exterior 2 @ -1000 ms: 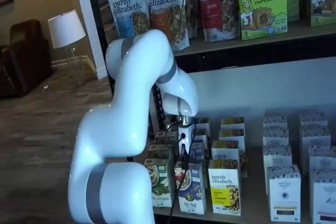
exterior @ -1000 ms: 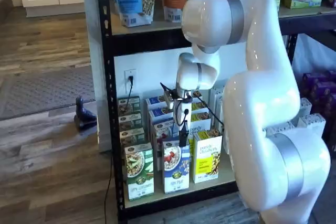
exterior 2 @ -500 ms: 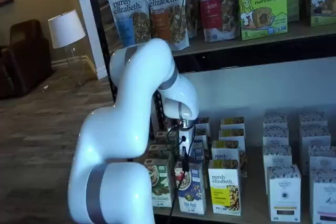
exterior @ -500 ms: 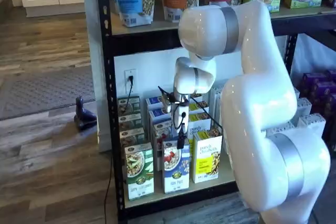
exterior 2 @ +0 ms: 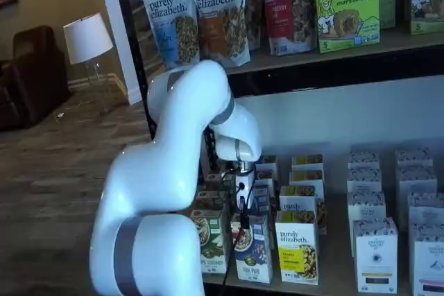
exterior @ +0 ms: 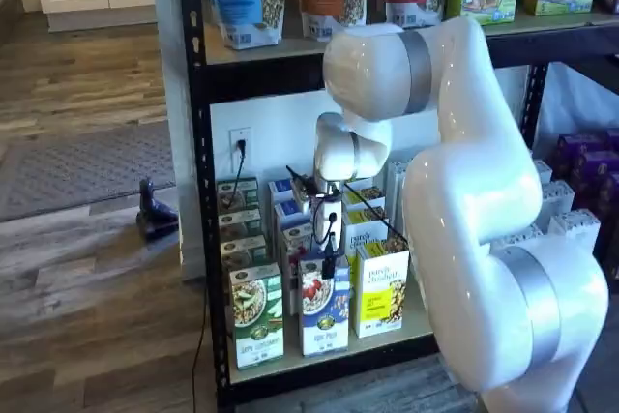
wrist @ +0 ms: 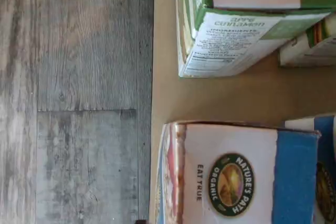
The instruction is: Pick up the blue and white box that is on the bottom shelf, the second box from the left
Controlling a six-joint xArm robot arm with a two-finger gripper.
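At the front edge of the bottom shelf, the blue and white box stands upright between a green carton and a yellow carton. Rows behind are largely visible past the arm. The gripper hangs down at the box holding nothing, seen as 1 dark sliver; the jaws stand wide.

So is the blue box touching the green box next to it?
Apart. The wrist view shows a strip of bare shelf between the blue box and the green box.
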